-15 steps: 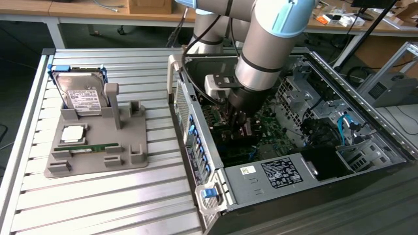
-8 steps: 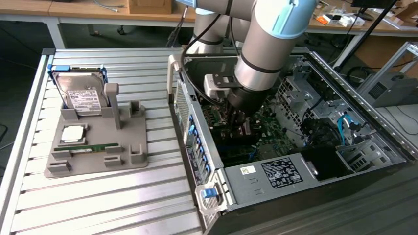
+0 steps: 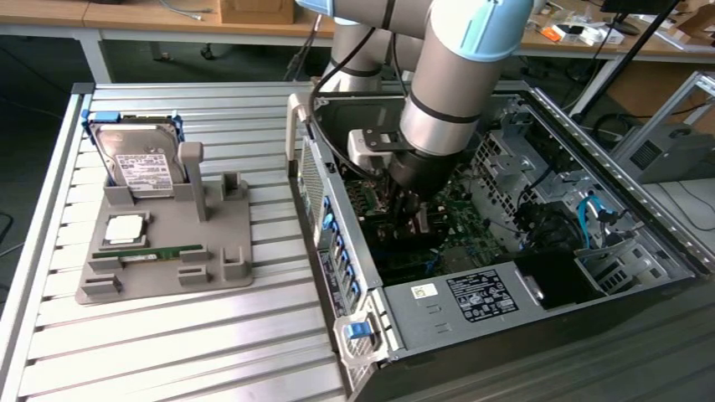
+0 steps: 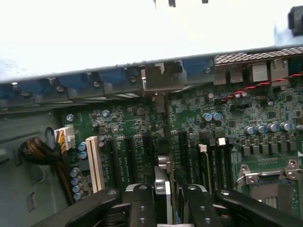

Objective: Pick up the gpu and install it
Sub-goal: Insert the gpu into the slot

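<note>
While reaching: the arm is pointing steeply down into the open computer case.
End effector: gripping the gpu between part-closed fingers.
Gpu: standing on edge, long axis running along a motherboard slot.

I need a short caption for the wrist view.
Gripper holding the gpu on edge above the motherboard slots.

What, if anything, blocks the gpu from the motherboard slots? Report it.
Nothing visible does. The gripper holds the gpu edge-on, just above the motherboard inside the open computer case. The expansion slots beneath it look bare, and the cable bundle lies off to one side.
</note>
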Robot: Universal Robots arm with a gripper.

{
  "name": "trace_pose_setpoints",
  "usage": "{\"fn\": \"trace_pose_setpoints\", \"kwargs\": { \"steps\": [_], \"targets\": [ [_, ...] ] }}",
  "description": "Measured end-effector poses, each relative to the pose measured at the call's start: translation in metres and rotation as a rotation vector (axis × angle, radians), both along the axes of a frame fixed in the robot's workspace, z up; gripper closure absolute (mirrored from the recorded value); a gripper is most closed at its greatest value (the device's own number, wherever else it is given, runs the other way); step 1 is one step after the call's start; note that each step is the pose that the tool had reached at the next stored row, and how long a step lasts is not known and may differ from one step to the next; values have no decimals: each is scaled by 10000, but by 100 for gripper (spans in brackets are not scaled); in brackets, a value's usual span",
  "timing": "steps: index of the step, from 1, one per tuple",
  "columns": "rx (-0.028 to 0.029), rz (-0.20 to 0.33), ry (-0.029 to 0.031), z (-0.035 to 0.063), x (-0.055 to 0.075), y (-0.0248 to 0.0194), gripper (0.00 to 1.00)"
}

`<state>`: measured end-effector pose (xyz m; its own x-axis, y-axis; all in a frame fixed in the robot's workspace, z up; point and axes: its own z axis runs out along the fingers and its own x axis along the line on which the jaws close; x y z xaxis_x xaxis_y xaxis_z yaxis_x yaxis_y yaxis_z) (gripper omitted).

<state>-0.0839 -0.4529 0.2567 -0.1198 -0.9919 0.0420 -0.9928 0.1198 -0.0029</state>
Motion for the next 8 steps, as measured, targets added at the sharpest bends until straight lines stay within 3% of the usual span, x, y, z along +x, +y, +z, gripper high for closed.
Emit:
{"fn": "trace_pose_setpoints", "kwargs": {
  "steps": [1, 8],
  "targets": [
    [-23, 0, 1, 0, 0, -1, 73],
    [-27, 1, -4, 49, -1, -1, 73]
  ]
}}
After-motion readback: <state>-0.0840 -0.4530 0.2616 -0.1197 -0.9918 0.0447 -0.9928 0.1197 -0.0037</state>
